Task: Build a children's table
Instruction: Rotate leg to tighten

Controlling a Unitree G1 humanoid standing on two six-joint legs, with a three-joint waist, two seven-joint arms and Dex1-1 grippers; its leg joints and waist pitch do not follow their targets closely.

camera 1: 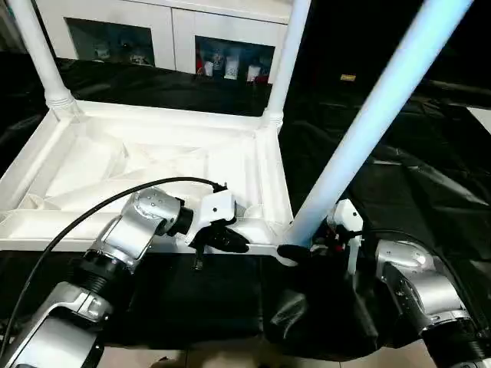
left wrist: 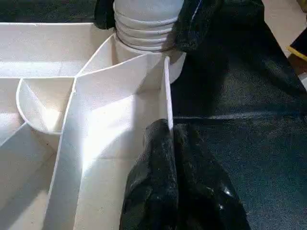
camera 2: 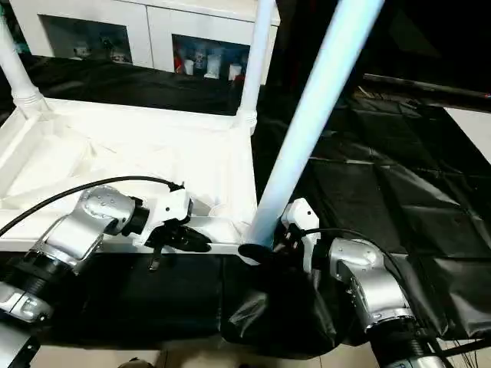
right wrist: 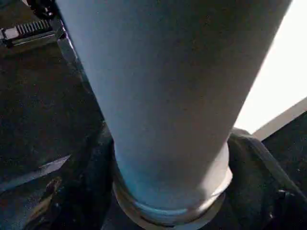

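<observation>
I'm pinching the ribbed white top's (camera 1: 153, 165) near rim with my left end effector (left wrist: 168, 143); my right end effector (camera 1: 295, 247) is hugging the smooth tapered leg (camera 1: 368, 130) at its near-right socket, glass-doored cabinet (camera 1: 176, 31) standing beyond.

A white cabinet and a black sheet

At the far side stands a white cabinet (camera 1: 173, 31) with glass doors; small objects are behind the glass, too small to tell what they are. A black wrinkled sheet (camera 2: 399, 176) covers the work surface. A strip of pale floor (camera 1: 192, 356) shows at the near edge.
</observation>
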